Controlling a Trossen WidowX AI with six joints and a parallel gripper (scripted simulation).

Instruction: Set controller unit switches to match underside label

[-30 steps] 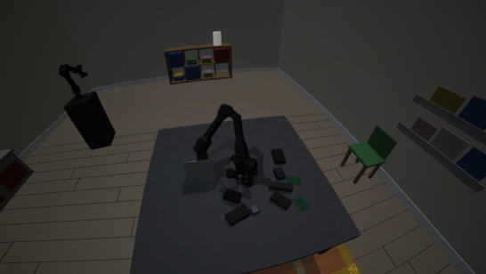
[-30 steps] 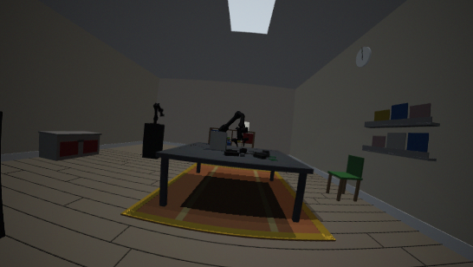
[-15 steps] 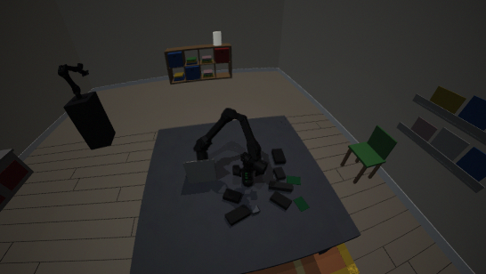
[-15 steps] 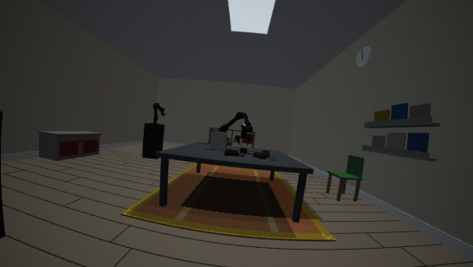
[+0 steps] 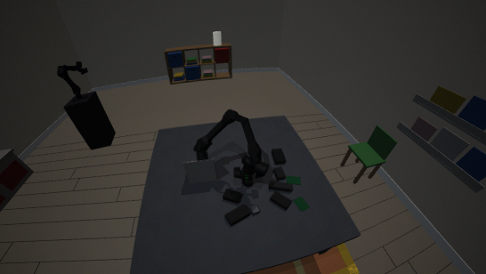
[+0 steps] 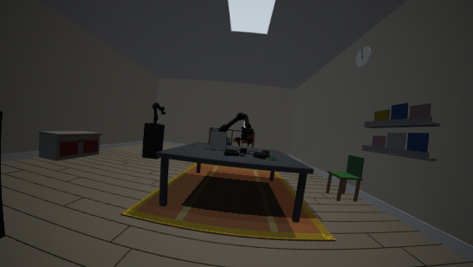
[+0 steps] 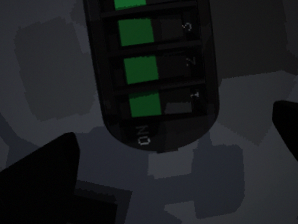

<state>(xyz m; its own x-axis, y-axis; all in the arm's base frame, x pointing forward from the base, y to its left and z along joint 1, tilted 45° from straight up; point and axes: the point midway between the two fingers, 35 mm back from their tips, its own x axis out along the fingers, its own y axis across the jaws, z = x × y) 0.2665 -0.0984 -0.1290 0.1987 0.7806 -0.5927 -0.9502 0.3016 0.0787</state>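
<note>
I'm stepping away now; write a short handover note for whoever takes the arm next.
Gripper: open, holding nothing, hovering above the numbered end of the controller unit.
Unit: switches up on the bench, among other dark modules.
Switches: in the wrist view, the three fully visible rockers, including switch 1, show green ends toward the left; whether each is pressed ON or OFF cannot be read here.
Done: cannot tell whether the label has been read.
Left: check the underside label, match all six switches, leave the unit flat, move the arm away.
</note>
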